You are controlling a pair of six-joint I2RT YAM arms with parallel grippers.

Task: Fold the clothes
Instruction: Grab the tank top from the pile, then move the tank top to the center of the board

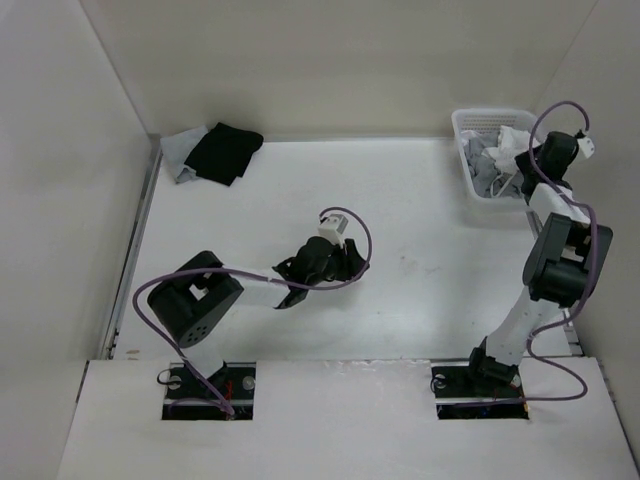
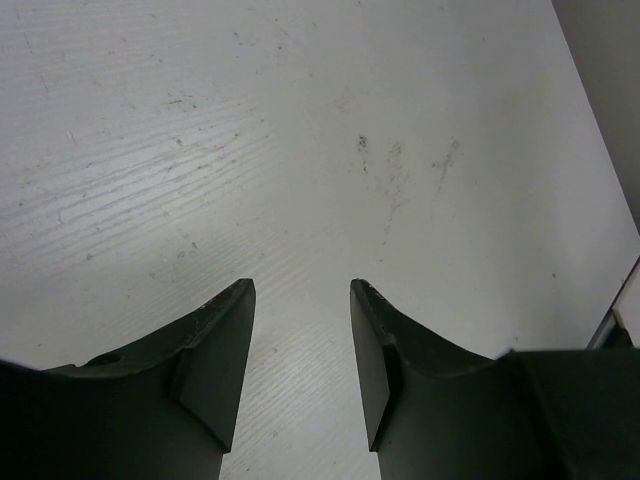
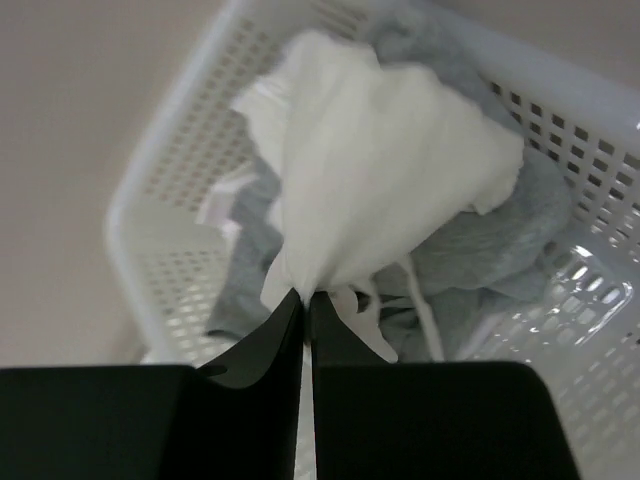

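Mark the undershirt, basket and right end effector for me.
undershirt (image 3: 380, 170): right wrist view, middle of the bunched white fabric.
basket (image 3: 185, 150): right wrist view, left mesh wall.
right end effector (image 3: 306, 300): right wrist view, between the fingertips pinching the undershirt.

Soft, even light — right wrist view blurred, whites washed out.

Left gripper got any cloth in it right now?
No, the left wrist view shows the left gripper open, with only the table visible in the gap between its jaws.
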